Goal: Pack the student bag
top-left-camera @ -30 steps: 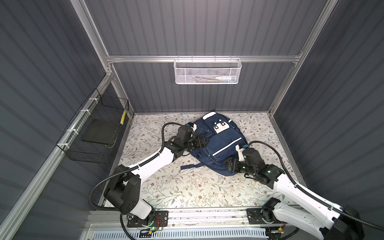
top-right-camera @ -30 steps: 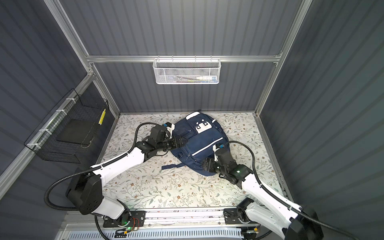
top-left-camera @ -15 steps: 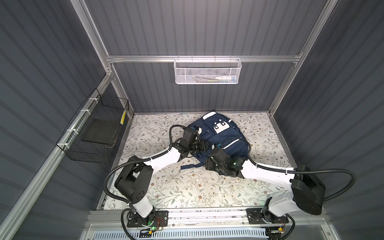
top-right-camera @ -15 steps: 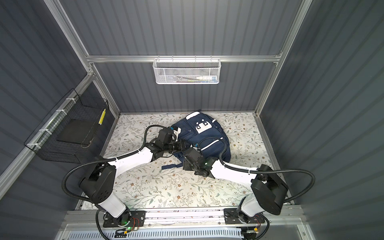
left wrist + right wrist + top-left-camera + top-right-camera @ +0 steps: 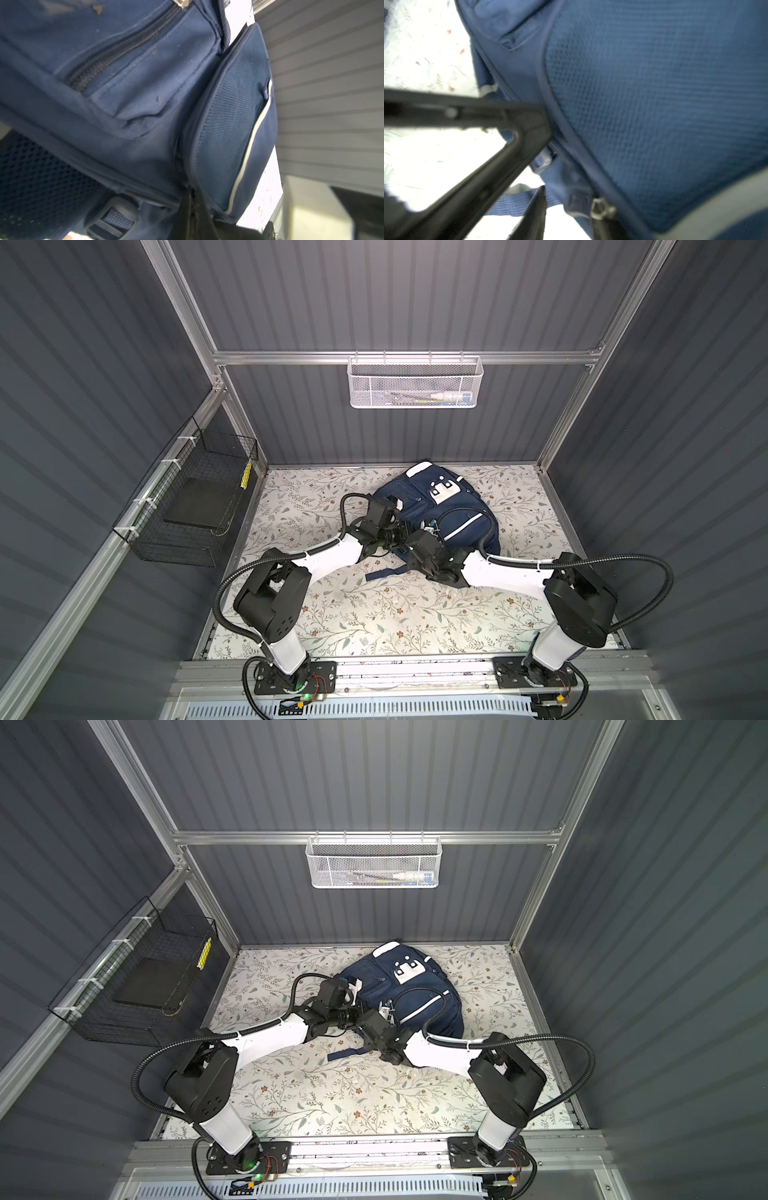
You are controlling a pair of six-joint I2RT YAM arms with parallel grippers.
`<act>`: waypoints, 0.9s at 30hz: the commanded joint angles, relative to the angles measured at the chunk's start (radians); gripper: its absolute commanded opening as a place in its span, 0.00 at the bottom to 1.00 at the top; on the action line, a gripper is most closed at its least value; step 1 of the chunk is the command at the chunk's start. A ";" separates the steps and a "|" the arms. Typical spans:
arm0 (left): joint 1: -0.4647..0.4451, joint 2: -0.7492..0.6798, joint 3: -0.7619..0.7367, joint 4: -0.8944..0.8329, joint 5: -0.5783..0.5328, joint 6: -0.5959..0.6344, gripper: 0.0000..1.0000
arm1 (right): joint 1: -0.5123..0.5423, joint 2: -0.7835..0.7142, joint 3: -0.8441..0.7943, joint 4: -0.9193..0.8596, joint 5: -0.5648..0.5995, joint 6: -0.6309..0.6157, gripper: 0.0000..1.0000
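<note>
student bag: patch print unreadable; left gripper clenched on bag; right gripper grip unclear.

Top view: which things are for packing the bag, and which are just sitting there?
For the job: navy-blue fabric backpack, left end effector, right end effector.

Just sitting there, untouched: white mesh wall basket, black wire side basket, floral table cover.

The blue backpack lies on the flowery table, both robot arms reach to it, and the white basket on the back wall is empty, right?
Not empty: both top views show the white basket on the back wall holding a few small things in its bottom. Otherwise yes: the blue backpack lies on the flowery table, and the left arm and right arm reach to it.
</note>
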 commanded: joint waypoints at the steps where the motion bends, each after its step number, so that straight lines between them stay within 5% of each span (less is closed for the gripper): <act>1: -0.003 -0.037 -0.017 -0.013 0.023 0.000 0.07 | -0.019 -0.017 0.043 -0.096 0.124 -0.074 0.02; 15: 0.029 -0.018 -0.087 0.085 -0.117 0.035 0.01 | -0.028 -0.196 -0.053 -0.336 -0.030 -0.055 0.00; 20: 0.044 0.029 -0.089 0.101 -0.101 0.016 0.02 | -0.061 -0.267 -0.127 -0.310 -0.155 -0.181 0.00; 27: 0.059 0.115 -0.121 0.150 -0.110 -0.017 0.03 | -0.074 -0.321 -0.152 -0.442 -0.127 -0.146 0.00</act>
